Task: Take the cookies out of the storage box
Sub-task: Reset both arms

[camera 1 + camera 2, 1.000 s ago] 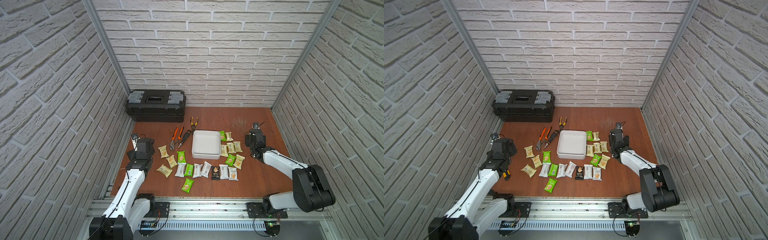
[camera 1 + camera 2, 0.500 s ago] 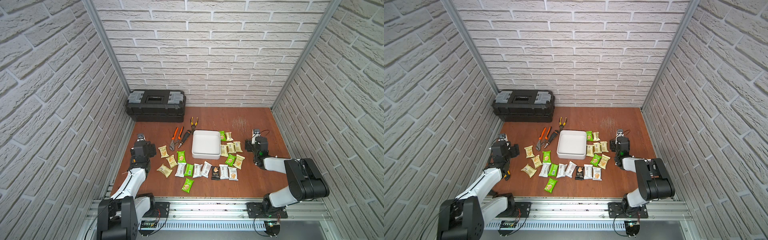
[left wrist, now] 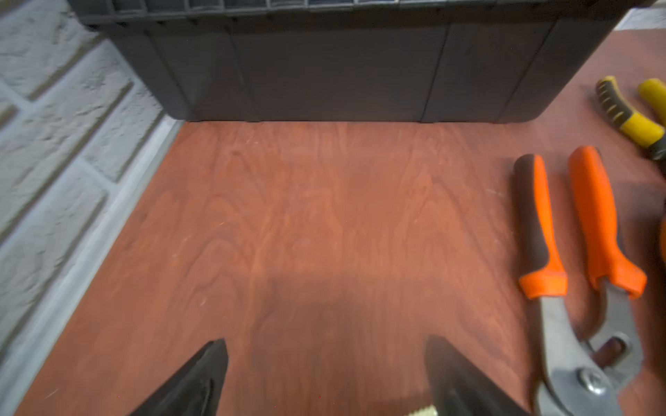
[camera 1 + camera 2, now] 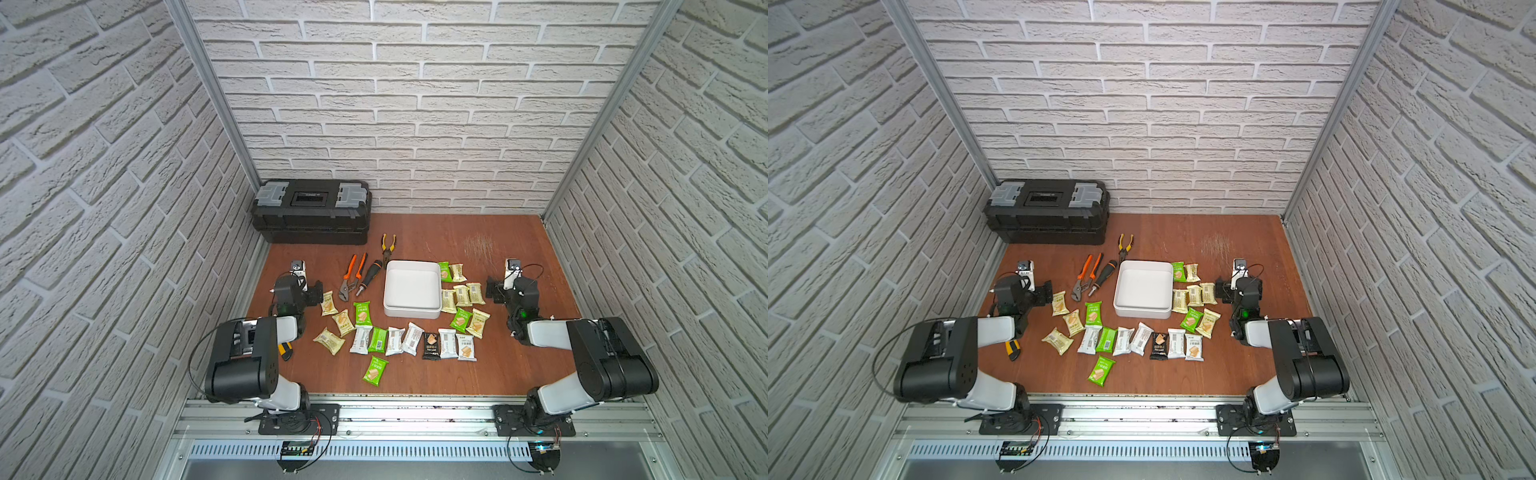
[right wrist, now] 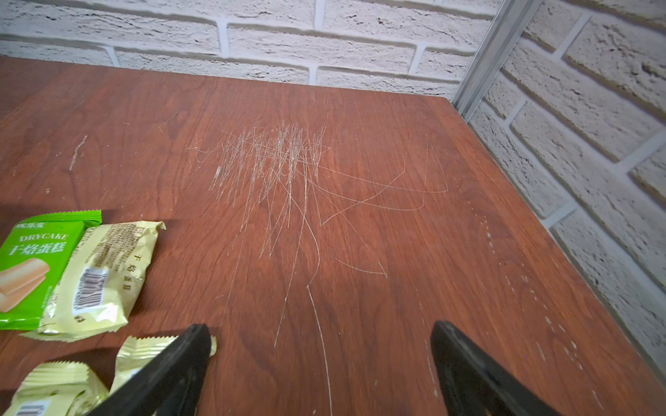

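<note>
**benchrat:** so where are the cookies (image 4: 394, 341) sitting, in the storage box (image 4: 411, 312) or out?

**yam_fan:** out, every packet I can see. The storage box is mid-counter (image 4: 498, 365) with its white floor showing in both top views. The cookies lie on the wood around it:
- a cluster of greens and pale yellows just beside its right wall
- a ragged row along the front, with the one black packet in it
- a few off the front-left corner
- a lone green one nearest the rail

**benchrat:** and the arms?

**yam_fan:** both are folded low, one on each side of the spread. The left end effector (image 3: 326, 340) is spread wide with only bare wood between the jaws. It faces the black toolbox (image 3: 324, 65) by the back wall, and the orange-handled pliers (image 3: 594, 230) lie just off to one side. The right end effector (image 5: 320, 326) is spread wide too, holding nothing, with scratches (image 5: 281, 162) in the wood ahead of it. One of its fingers overlaps the corner of a pale yellow packet in the wrist view (can't tell if it's actually touching).

**benchrat:** any other clutter?

**yam_fan:** a screwdriver (image 4: 370, 274) and the yellow-handled pliers (image 4: 388, 245) are near the box's back-left corner. There's also something yellow and black half under the left arm, can't make out what it is
</note>
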Tool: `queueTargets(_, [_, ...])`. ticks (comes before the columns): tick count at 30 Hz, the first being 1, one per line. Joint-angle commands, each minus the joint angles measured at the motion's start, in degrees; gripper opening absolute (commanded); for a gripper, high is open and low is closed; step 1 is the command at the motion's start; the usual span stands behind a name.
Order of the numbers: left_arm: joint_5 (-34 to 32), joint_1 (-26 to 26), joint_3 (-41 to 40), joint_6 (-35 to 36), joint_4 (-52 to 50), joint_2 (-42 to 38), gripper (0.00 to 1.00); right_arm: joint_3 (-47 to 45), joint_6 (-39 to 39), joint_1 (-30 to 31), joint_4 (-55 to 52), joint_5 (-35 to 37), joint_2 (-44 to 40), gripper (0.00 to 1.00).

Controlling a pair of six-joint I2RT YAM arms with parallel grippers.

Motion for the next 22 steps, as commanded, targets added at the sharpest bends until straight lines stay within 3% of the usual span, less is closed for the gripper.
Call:
queueTargets(1, [1.99, -0.23, -1.25, 1.24, 9.65, 1.2, 0.93, -0.21, 0.73, -0.19, 3.1, 0.79, -0.11, 0.99])
queueTargets(5, [-1.98, -1.88, -1.47, 1.96, 10.41, 1.37, 0.98, -0.1, 0.84, -0.2, 3.04, 0.78, -0.01, 0.99])
queueTargets(22, [-0.49, -1.01, -1.07, 1.43, 9.87, 1.54, 0.98, -0.32, 0.77, -0.2, 3.23, 0.89, -0.27, 0.99])
